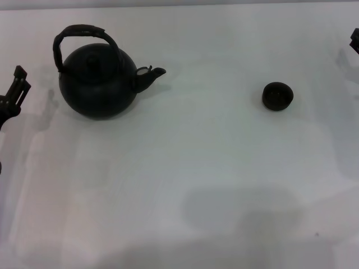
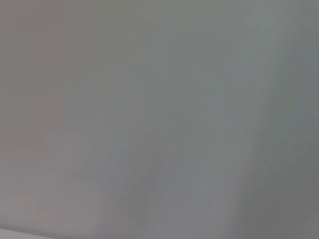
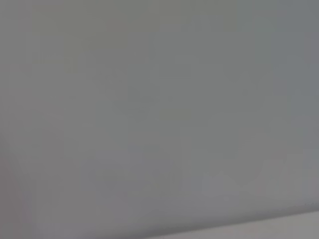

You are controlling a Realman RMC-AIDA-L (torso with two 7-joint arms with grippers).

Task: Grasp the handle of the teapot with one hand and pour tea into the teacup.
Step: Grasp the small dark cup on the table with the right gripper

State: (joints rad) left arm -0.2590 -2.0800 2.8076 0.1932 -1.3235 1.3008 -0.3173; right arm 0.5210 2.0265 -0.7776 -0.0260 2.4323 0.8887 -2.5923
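The round matte black teapot [image 1: 98, 81] stands upright on the white table at the back left, its short spout [image 1: 152, 74] pointing right. Its arched hoop handle [image 1: 81, 35] stands upright over the lid. The tiny dark teacup [image 1: 277, 96] sits on the table at the right, well apart from the teapot. My left gripper [image 1: 15, 89] is at the left edge of the head view, left of the teapot and not touching it. My right gripper [image 1: 354, 40] shows only as a dark tip at the right edge, beyond the teacup. Both wrist views show mostly plain grey wall above a strip of white table.
The white table [image 1: 185, 179] spreads across the whole head view, with soft shadows near the front. Between teapot and teacup lies bare tabletop.
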